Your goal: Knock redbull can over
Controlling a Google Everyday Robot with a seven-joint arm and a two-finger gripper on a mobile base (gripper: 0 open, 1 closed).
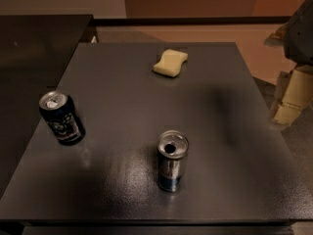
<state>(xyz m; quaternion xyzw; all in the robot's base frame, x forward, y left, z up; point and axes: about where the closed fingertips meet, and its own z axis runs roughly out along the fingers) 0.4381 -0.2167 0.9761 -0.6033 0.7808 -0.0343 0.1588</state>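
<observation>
The redbull can is slim and silver with a blue patch near its base. It stands upright on the dark grey table, near the front edge and a little right of the middle. My gripper is a beige shape at the right edge of the view. It is beyond the table's right side, far right of the can and above its level. It touches nothing.
A shorter, dark navy can with white print stands upright at the table's left side. A yellow sponge lies near the far edge. A second dark table adjoins on the left.
</observation>
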